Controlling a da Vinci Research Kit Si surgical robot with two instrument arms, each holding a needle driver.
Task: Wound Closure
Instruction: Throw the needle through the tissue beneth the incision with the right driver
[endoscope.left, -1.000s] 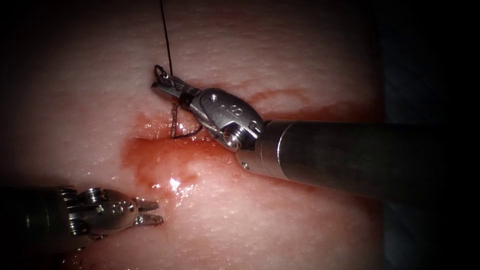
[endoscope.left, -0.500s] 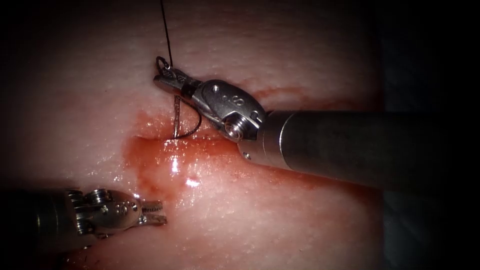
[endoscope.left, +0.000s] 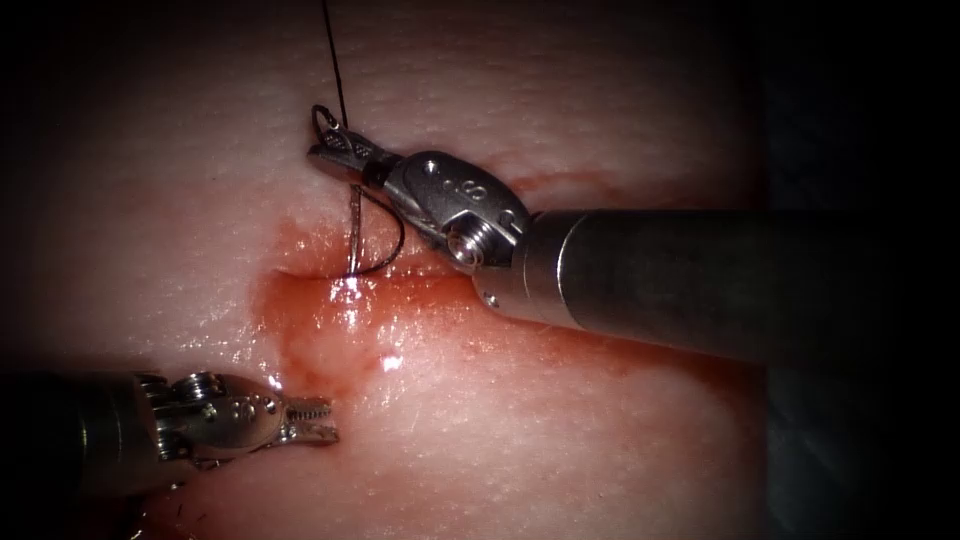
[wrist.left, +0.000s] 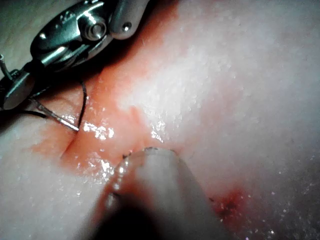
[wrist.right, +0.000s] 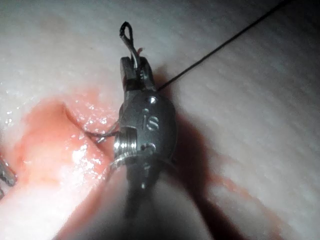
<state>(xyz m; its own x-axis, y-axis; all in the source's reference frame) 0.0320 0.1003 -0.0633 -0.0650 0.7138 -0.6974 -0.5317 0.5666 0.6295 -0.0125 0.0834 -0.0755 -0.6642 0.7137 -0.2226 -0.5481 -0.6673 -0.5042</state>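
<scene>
— Where do we have the thread?

— Just above the middle of the endoscope frame, a little left of centre. We grip it in the jaws; the thread runs straight up and out through the frame's top edge. Strands of it hang down below the jaws, one of them curved, and meet the wet tissue at the cut. We cannot tell how far they have entered.

— And the tool holding it?

— The right arm's tool. Its shaft comes in from the frame's right, nearly level, and the wrist bends up and to the left, so the jaws, clamped on the thread, point toward the upper left. In the right wrist view the same tool shows a small loop of thread standing past the jaw tips.

— What of our other arm?

— The left arm's tool lies low in the lower left of the frame, shaft level, tips pointing right. Its jaws stand slightly parted and hold nothing, resting near the lower edge of the red fluid that spreads below the cut.
</scene>
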